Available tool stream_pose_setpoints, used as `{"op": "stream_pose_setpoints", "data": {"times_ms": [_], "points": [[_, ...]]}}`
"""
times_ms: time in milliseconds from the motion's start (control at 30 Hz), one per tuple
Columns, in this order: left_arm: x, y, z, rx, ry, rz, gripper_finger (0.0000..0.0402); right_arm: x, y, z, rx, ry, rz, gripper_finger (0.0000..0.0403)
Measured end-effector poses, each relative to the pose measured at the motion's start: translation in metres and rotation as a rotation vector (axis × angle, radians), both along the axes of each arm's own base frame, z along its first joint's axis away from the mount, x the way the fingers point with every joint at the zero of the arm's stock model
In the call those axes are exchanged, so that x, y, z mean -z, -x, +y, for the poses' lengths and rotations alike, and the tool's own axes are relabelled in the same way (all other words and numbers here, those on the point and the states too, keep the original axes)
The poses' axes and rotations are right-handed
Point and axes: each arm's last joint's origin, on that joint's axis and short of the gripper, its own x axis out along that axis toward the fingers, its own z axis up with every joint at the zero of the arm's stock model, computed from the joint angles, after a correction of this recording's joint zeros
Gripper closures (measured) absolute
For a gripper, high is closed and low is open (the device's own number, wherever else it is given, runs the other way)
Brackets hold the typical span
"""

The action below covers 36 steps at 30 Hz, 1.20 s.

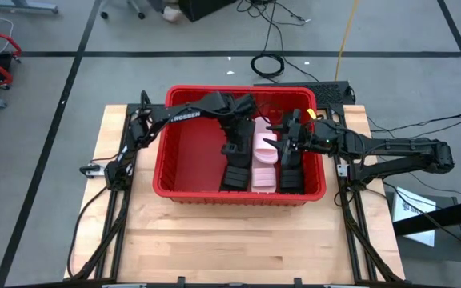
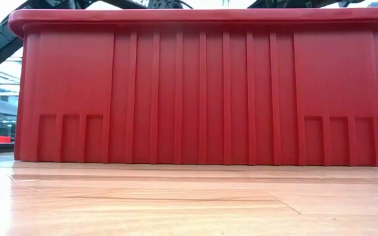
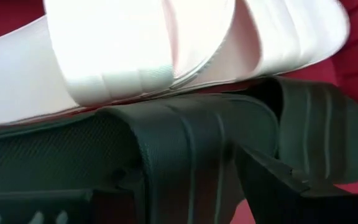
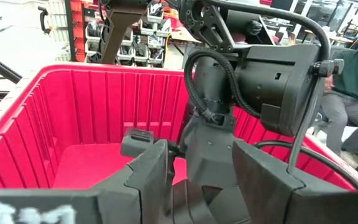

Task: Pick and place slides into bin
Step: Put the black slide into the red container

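- Both arms reach into the red bin [image 1: 184, 186] on the desk [image 1: 238, 240].
- Left gripper [image 1: 234, 150] clamps a black slide [image 3: 185, 162] beside pale pink slides [image 1: 264, 156].
- Right gripper [image 1: 286, 144]: partly open.

This looks like a robot lab or workshop. The wooden table [image 1: 214, 240] stands on a gray floor [image 1: 46, 184] marked with dark lines, and loose cables [image 1: 267, 62] lie on the floor behind it. Past the red bin [image 4: 73, 106] there are shelves [image 4: 92, 31] full of parts and tools, more tables, and a person [image 4: 353, 81] sitting nearby.
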Motion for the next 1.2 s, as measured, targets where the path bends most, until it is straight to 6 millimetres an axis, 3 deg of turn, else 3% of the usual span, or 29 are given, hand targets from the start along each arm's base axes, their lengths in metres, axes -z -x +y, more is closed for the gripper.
{"op": "stream_pose_setpoints", "data": {"times_ms": [367, 733, 867, 1200], "points": [[0.000, -0.005, -0.005, -0.034, -0.128, 0.018, 0.0203, 0.000, 0.000, 0.000, 0.000, -0.005, -0.001, 0.0232], [-0.001, -0.013, -0.016, -0.081, -0.382, 0.056, 0.0204, 0.000, 0.000, 0.000, 0.000, -0.005, -0.001, 0.0232], [-0.001, -0.010, -0.008, -0.152, -0.463, 0.089, 0.0204, 0.000, 0.000, 0.000, 0.001, -0.010, 0.001, 0.0232], [-0.001, 0.000, 0.021, -0.251, -0.463, 0.101, 0.0204, 0.000, 0.000, 0.001, -0.004, -0.013, 0.000, 0.0232]]}}
